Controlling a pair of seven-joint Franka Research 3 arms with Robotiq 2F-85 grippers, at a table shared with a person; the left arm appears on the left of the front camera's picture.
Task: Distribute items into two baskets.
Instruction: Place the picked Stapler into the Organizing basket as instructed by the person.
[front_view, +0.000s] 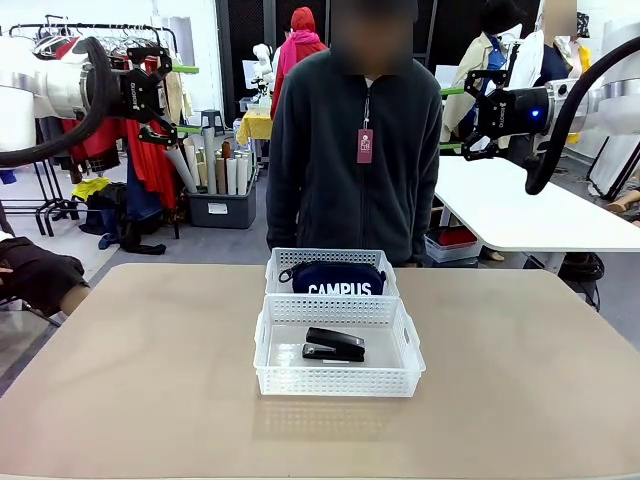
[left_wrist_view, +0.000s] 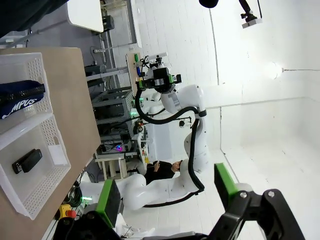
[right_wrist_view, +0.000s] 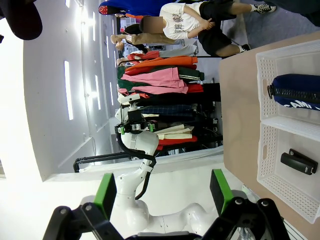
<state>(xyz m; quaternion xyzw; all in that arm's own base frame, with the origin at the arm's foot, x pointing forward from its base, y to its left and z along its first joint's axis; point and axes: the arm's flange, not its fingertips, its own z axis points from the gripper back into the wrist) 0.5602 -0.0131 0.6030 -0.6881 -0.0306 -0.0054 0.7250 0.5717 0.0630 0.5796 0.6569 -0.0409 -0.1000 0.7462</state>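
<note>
Now stapler (front_view: 334, 345) in near basket (front_view: 338, 381), pouch (front_view: 332, 277) in far basket (front_view: 330, 257), both jaws apart.

Both arms are glossy white with thick black cables; the left pincer (front_view: 183, 99) and right pincer (front_view: 452, 119) are black with green pads. The person (front_view: 356, 150) wears a dark fleece and a maroon tag.

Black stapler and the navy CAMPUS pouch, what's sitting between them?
In the front view, just the two touching lattice walls of the translucent white baskets; the black stapler lies in the near one, the navy zip pouch in the far one.
</note>
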